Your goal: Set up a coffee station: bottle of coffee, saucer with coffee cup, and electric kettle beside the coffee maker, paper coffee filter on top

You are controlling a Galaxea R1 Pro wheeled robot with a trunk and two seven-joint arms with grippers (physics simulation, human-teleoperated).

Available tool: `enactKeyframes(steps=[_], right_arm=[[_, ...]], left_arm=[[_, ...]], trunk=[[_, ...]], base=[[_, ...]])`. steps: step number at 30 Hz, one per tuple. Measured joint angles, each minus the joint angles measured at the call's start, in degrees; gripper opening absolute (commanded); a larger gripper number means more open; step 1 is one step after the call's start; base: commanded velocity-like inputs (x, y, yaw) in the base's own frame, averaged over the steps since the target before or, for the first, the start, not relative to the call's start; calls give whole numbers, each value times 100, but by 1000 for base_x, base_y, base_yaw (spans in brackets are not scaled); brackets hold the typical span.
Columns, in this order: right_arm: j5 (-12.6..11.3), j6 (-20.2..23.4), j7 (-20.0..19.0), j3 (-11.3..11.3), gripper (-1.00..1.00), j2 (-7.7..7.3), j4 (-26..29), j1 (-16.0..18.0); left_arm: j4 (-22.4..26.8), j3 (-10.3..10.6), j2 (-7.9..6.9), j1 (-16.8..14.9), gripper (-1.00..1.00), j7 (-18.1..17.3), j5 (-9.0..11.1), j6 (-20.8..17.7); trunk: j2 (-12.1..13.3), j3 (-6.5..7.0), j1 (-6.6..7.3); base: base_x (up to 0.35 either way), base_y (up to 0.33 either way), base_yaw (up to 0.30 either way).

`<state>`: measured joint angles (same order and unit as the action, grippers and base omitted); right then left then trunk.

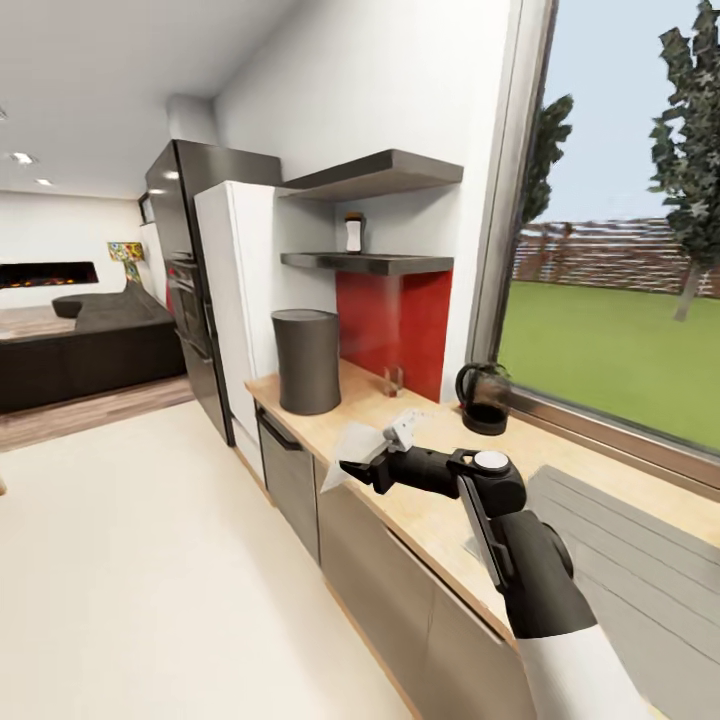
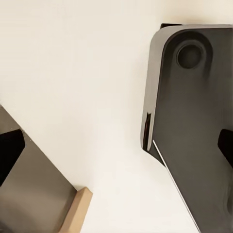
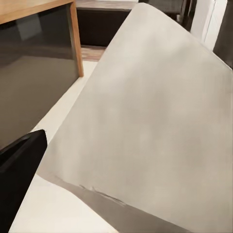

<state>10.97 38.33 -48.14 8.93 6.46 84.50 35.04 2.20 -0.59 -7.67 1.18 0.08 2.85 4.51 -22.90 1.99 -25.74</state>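
My right gripper is shut on the paper coffee filter, a thin white sheet held over the front edge of the kitchen countertop. In the right wrist view the filter spreads wide beside one black finger. The coffee maker, a tall dark-grey drum, stands at the countertop's far end beyond the gripper. Above it, the bottle of coffee stands on the kitchen shelf. The electric kettle sits on the counter by the window. My left gripper hangs open over the cream floor, nothing between its fingers.
A thicker dark slab hangs above the shelf. A white tall cabinet and a dark oven column stand past the coffee maker. A red backsplash backs the counter. The robot's dark base lies below the left gripper. Open floor stretches left.
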Motion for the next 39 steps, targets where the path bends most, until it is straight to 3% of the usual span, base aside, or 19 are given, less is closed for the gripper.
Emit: enactKeyframes(steps=[39], right_arm=[[-7,0,2,4,-100,0,0,0]], left_arm=[[0,0,2,0,100,0,2,26]], trunk=[[0,-93,0]], base=[[265,241,278]])
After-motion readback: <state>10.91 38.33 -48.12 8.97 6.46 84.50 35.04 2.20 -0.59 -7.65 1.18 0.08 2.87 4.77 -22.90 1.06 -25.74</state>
